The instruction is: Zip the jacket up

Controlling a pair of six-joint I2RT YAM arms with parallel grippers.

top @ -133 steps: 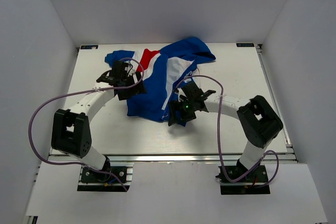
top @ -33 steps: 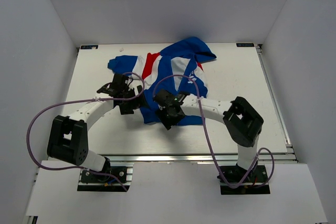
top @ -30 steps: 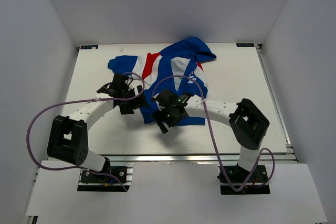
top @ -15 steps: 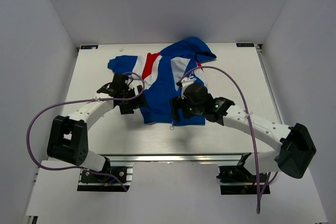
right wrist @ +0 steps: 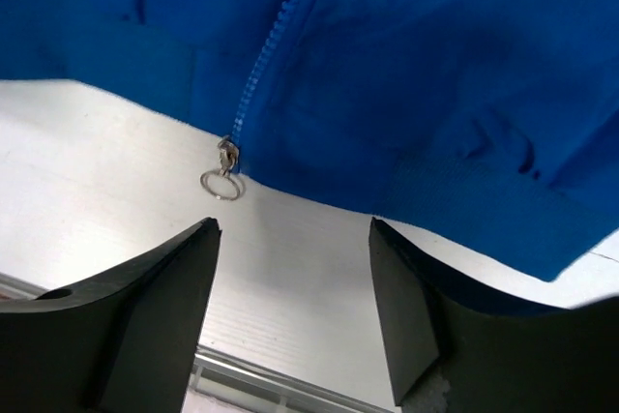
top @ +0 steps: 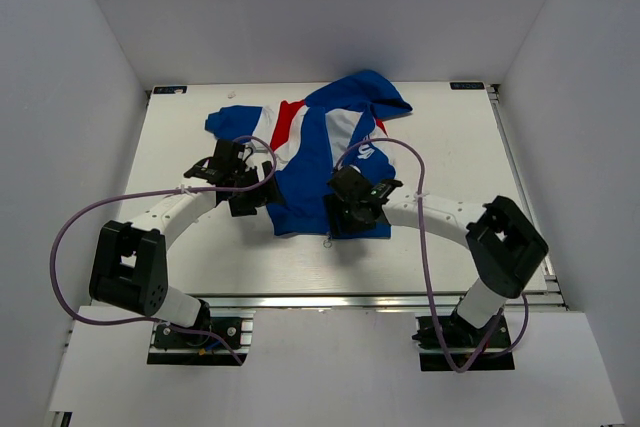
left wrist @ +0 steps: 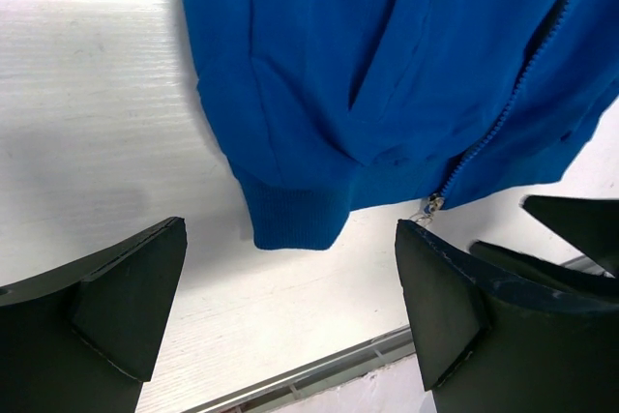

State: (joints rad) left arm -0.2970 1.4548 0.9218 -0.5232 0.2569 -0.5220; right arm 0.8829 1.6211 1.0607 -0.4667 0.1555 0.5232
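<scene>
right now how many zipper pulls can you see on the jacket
1. The zipper pull, a small metal ring, sits at the bottom end of the zipper, at the near hem of the jacket, lying on the table. Bunched fabric farther up might hide another.

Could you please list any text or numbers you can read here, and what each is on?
No text is readable in any view.
The far-left tag on the table: too small to read.
The far-right tag: too small to read.
The jacket: no lettering legible; wrist views show only blue fabric and zipper.
</scene>
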